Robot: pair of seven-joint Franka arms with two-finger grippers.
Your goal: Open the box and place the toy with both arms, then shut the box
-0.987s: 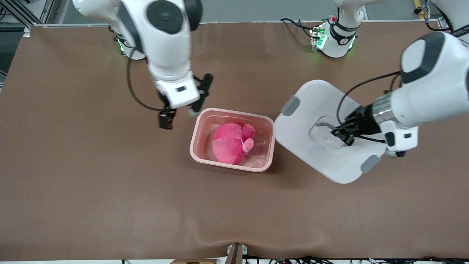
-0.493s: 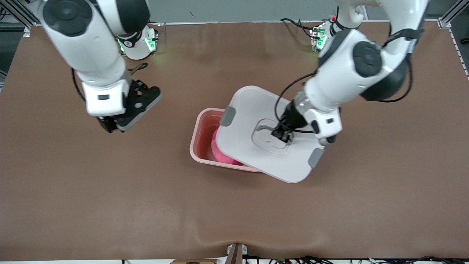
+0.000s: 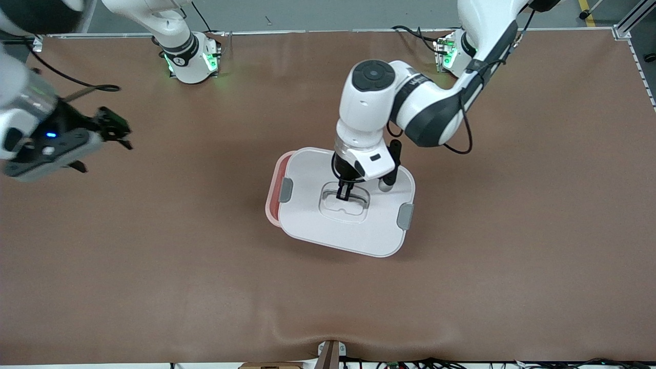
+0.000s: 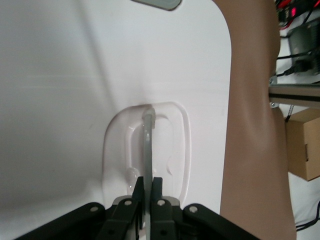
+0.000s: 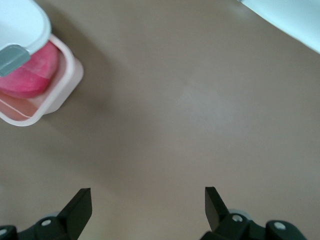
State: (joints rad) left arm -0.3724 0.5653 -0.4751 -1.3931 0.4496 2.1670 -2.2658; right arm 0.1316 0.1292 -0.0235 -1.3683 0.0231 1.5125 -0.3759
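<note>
1. The lid (image 3: 348, 225) hides nearly all of the pink base (image 3: 274, 192).
2. Of the toy (image 5: 30, 75), only 1 pink patch shows.
3. The right arm (image 3: 31, 128) is cropped at the frame edge.

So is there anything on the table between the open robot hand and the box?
No. Only bare brown table lies between the open right gripper and the box, as the front view shows.

One box (image 3: 273, 197), one lid (image 3: 318, 225), one toy (image 5: 30, 77), two arms.
</note>
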